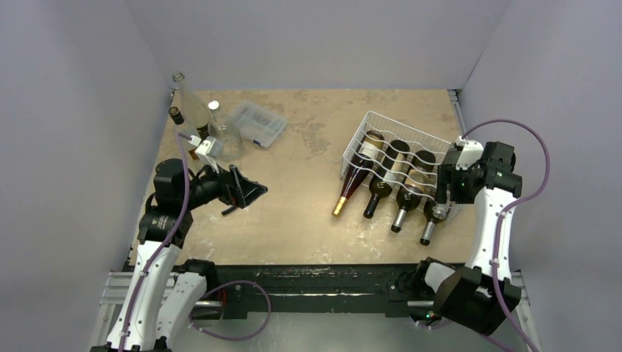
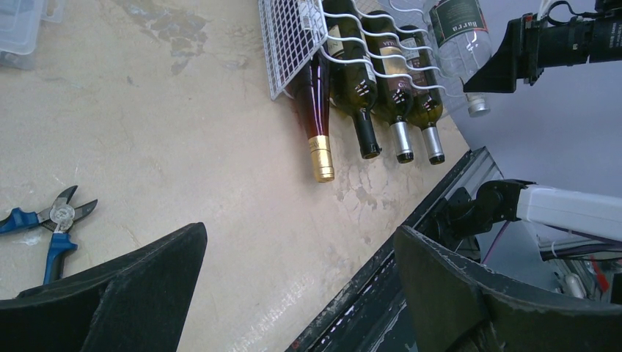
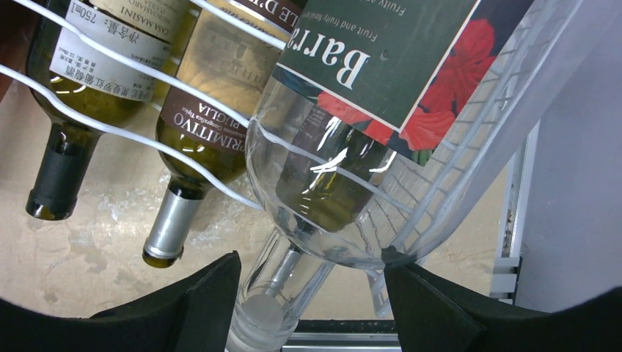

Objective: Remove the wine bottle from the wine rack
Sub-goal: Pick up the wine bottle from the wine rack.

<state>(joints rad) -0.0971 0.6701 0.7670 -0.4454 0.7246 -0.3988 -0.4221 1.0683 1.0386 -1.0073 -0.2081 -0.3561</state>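
Right gripper (image 3: pixel 312 293) partly open, fingers astride the clear wine bottle (image 3: pixel 330 183) neck in wine rack (image 1: pixel 381 117), not clamped; left gripper (image 2: pixel 299 246) wide open, empty.

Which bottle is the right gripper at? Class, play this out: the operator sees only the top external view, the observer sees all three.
Observer: The clear bottle at the right end of the wine rack. The right wrist view shows its neck between the open jaws of the right gripper, not gripped.
Operator: What marks that bottle?
Observer: A green label with red flowers.
Operator: Is anything hidden beneath the left arm?
Observer: Blue-handled pliers lie on the table, seen past the open, empty left gripper.
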